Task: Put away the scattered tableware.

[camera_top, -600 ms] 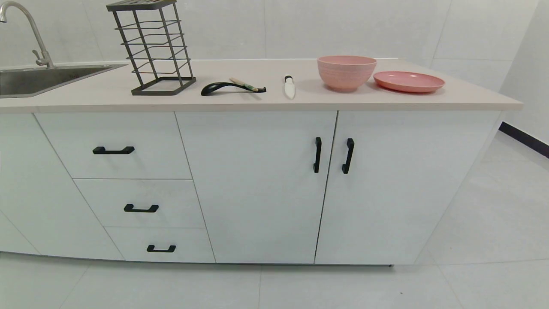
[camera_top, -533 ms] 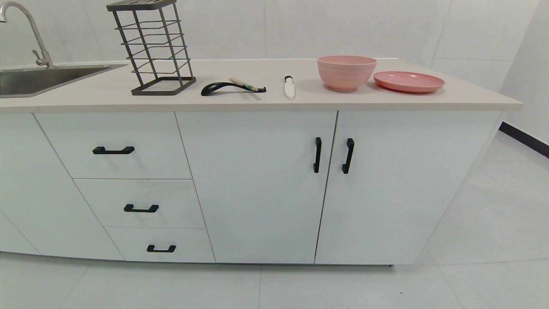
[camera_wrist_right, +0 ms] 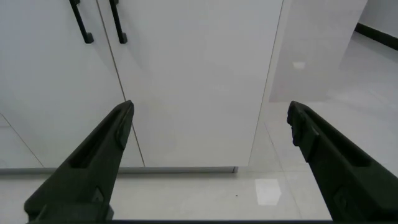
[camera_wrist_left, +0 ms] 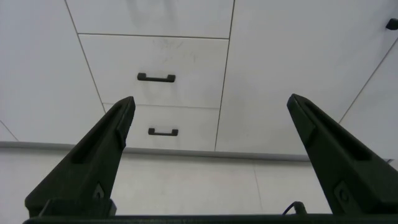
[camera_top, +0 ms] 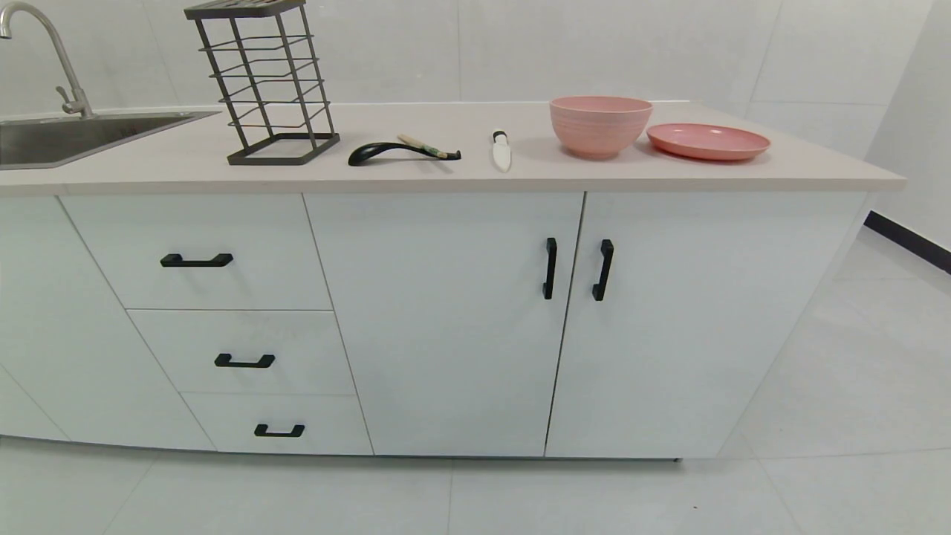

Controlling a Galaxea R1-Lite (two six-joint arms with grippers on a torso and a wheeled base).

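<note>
By my judgement the task has not begun: every piece lies loose on the table (camera_top: 186, 160) and nothing is stowed.

Taking the white knife (camera_top: 501, 151) as the middle of the clock in the head view, the black ladle (camera_top: 394, 152) lies at 9 o'clock. A small wood-handled utensil (camera_top: 421, 146) rests against the ladle's stem. The pink bowl (camera_top: 600, 125) stands upright at 2 o'clock, and the pink plate (camera_top: 707, 141) sits just beside the bowl, at its 3 o'clock. The wire rack (camera_top: 264, 82) stands farther out at 9 o'clock with its slots bare, and the sink (camera_top: 82, 137) lies beyond it.

The count is one bowl, one plate, one ladle, one small utensil and one knife, so five pieces are left to move. There is one rack. Below the table top are three drawers (camera_top: 197, 253) and two cabinet doors (camera_top: 446, 319), all shut.

The left claw (camera_wrist_left: 210, 106) is spread wide and holds nothing, low down facing the drawers. The right claw (camera_wrist_right: 210, 109) is likewise wide and empty, low before the doors. Both are well apart from the tableware.
</note>
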